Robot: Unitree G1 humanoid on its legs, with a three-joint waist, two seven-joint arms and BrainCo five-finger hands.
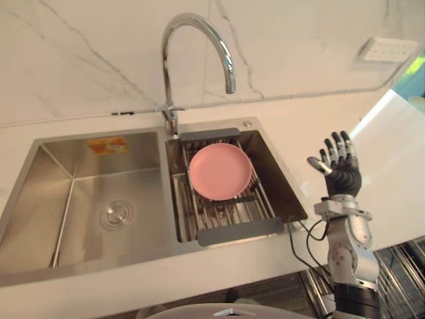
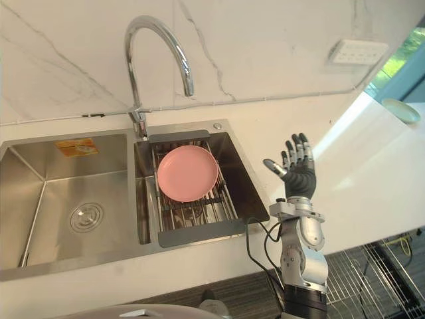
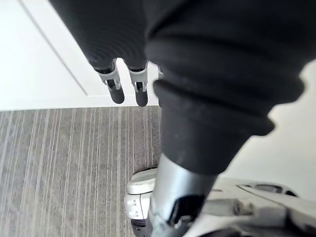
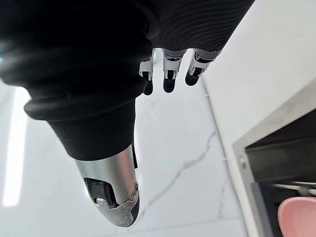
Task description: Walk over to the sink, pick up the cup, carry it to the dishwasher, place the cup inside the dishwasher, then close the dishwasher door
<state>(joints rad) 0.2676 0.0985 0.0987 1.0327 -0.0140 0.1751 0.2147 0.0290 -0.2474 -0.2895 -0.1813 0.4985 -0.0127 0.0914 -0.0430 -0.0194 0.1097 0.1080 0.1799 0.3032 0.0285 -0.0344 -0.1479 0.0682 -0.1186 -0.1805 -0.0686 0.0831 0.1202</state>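
Observation:
A pink plate (image 1: pixel 220 171) lies on a dark-framed wire rack (image 1: pixel 242 229) in the right basin of a steel double sink (image 1: pixel 99 199); I see no cup. My right hand (image 1: pixel 340 169) is raised over the white counter to the right of the sink, open, fingers spread and holding nothing. In the right wrist view its straight fingers (image 4: pixel 169 74) point at the marble wall, with the plate's (image 4: pixel 298 217) edge in a corner. My left hand's fingers (image 3: pixel 128 84) hang straight above a grey striped floor, open and holding nothing.
A tall curved faucet (image 1: pixel 199 33) rises behind the divider between the basins. A white outlet (image 1: pixel 388 48) sits on the marble wall at the right. A pale dish (image 2: pixel 400 109) rests on the far right counter. Wire racking (image 2: pixel 372 272) shows below the counter's front edge.

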